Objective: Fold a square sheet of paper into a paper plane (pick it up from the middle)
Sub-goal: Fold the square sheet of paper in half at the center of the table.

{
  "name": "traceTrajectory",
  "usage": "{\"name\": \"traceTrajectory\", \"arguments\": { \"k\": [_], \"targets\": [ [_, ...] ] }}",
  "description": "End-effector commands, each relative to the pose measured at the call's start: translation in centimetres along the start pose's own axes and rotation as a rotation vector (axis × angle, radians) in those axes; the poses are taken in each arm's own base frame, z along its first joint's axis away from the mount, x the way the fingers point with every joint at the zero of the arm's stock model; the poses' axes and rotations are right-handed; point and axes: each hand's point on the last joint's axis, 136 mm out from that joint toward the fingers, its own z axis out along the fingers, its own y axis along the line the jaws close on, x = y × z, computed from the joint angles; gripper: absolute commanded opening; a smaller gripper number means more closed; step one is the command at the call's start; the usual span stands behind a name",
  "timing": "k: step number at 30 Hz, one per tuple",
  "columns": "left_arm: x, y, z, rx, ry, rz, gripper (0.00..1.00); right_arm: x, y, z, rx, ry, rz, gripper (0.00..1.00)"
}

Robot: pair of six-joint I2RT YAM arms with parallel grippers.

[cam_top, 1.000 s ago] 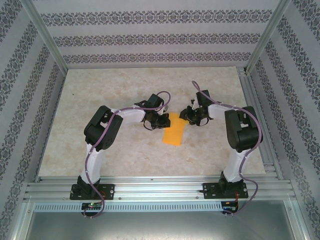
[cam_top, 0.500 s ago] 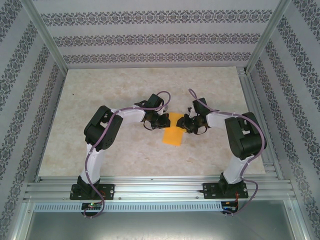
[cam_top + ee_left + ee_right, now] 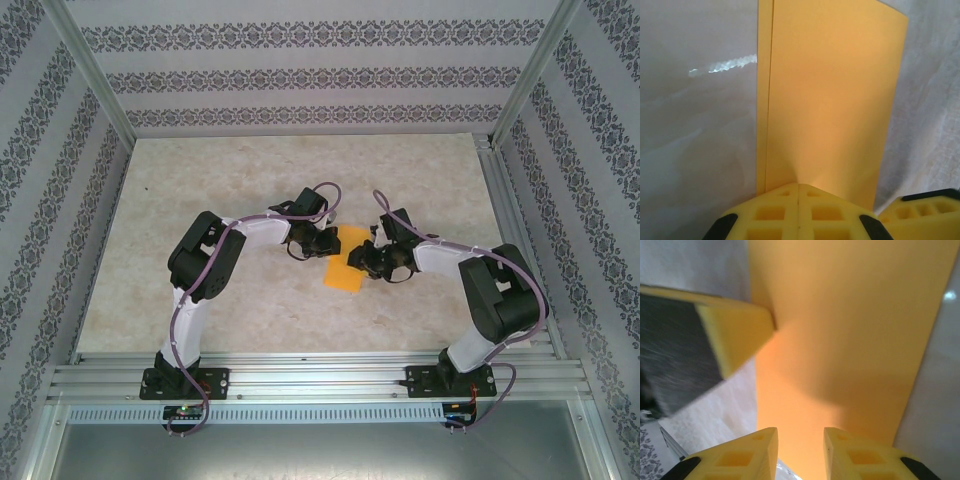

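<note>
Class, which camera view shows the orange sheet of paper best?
Left wrist: the sheet of paper is sharp, its doubled left edge visible. Right wrist shows a blurred stretch of it; top external, a small distant patch.

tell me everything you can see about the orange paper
The paper is thin, plain orange-yellow and matte, folded into a long rectangle, with a lower layer showing as a narrow strip along one long edge. It sits on the pale marbled table between the two arms. The left claw is shut on one edge. The right claw stands open over the other side, and contact there is unclear.
</note>
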Motion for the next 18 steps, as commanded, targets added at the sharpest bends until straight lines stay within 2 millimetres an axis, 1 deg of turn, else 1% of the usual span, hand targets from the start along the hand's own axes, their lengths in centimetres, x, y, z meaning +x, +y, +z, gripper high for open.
{"name": "traceTrajectory", "arguments": {
  "k": [1, 3, 5, 9, 12, 14, 16, 18],
  "targets": [
    [3.3, 3.0, 1.5, -0.107, 0.087, -0.042, 0.0, 0.9, -1.9, 1.1, 0.037, 0.004, 0.047, 0.3],
    [3.4, 3.0, 1.5, -0.106, 0.091, -0.042, 0.0, 1.4, -2.6, 1.5, 0.048, 0.02, 0.06, 0.3],
    [3.4, 3.1, 1.5, -0.11, 0.091, -0.04, 0.0, 1.7, -2.4, 1.3, 0.044, 0.021, 0.057, 0.3],
    [3.5, 3.1, 1.6, -0.109, 0.091, -0.042, 0.0, 1.3, -0.6, -0.5, 0.024, -0.015, 0.021, 0.3],
    [3.5, 3.0, 1.6, -0.108, 0.089, -0.043, 0.0, 1.8, 0.7, -1.1, -0.015, -0.005, 0.001, 0.3],
    [3.5, 3.0, 1.6, -0.108, 0.088, -0.042, 0.0, 2.4, 1.1, -1.1, -0.024, 0.0, -0.004, 0.31],
    [3.5, 3.0, 1.6, -0.107, 0.088, -0.041, 0.0, 3.0, 1.3, -0.6, -0.035, 0.014, -0.008, 0.31],
    [3.5, 3.0, 1.6, -0.107, 0.088, -0.041, 0.0, 3.6, 0.5, 0.2, -0.017, 0.033, 0.004, 0.31]
  ]
}}
